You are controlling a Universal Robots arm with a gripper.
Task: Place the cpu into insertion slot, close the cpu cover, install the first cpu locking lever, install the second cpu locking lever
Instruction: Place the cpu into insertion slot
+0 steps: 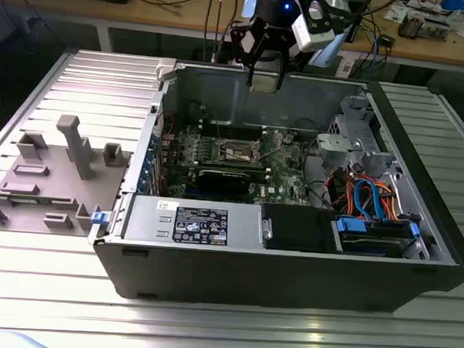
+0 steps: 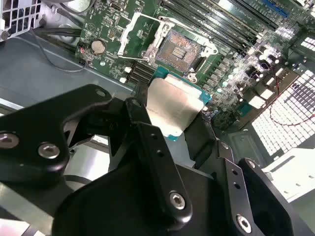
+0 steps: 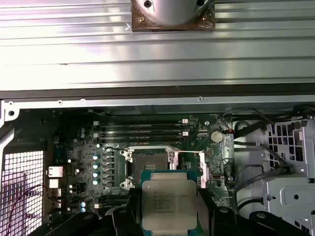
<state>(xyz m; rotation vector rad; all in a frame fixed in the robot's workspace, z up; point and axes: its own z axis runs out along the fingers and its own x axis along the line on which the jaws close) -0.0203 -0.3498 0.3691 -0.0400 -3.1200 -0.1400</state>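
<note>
Fingers [image 2: 137, 115] clamped on the cpu [image 2: 174, 105]: you are holding it above the empty insertion slot [image 2: 178, 49], cpu cover [image 2: 127, 37] standing open.

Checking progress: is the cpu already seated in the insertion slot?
No, the gripper holds the cpu, and the insertion slot sits empty.

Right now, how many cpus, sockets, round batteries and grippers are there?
cpu: 1
socket: 1
round battery: 1
gripper: 1
Total: 4
</note>
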